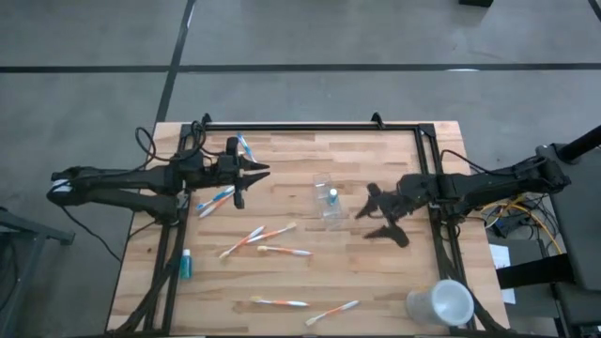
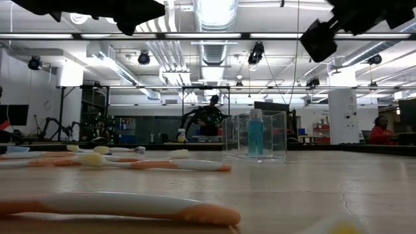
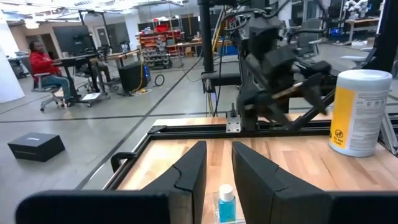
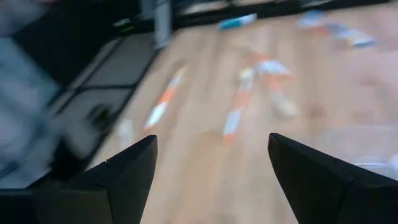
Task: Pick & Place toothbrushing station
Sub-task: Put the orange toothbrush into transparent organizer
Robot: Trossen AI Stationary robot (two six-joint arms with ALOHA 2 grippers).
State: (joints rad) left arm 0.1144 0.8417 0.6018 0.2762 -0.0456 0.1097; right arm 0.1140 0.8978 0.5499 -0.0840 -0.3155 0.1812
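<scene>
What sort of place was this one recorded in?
Probably a robotics lab or workshop: open ceiling ducts and strip lights, a grey concrete floor around the pale wooden worktable, and a seated person in red at a desk.

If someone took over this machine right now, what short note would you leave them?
Left pincer: narrow gap, nothing held, above the table's left side.
Right pincer: wide open, empty, just right of the clear cup.
The cup holds a small blue tube.
Toothbrushes lie loose on the table, e.g..
Another tube lies at the left edge.
Done: one tube in the cup.
Left: no brush is in the cup.
</scene>
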